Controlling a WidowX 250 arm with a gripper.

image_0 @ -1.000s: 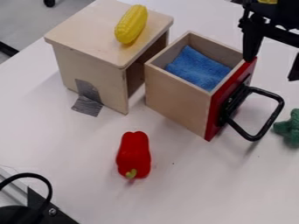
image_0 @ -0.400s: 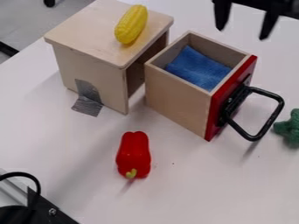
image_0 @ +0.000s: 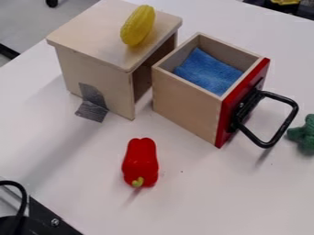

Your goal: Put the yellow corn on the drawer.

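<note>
One piece of yellow corn [image_0: 138, 25] is laid on top of the wooden cabinet [image_0: 86, 32], near the edge that faces the pulled-out drawer [image_0: 184, 101]. If by "drawer" the whole unit is meant, the task can be judged done: the corn is supported by the flat top, and no claw is seen in contact with it. If the pulled-out box itself is meant, the corn is yet to be placed there. The first reading is favoured, since the corn is well seated, though a roll could be started by a nudge near that edge. Whether the claw is wide or narrow cannot be told.

Inside the box a blue cloth [image_0: 208, 72] is held, and its red front [image_0: 227, 112] is fitted with a black handle [image_0: 264, 144]. On the bench [image_0: 202, 193], a red pepper [image_0: 140, 160] need not be touched.
</note>
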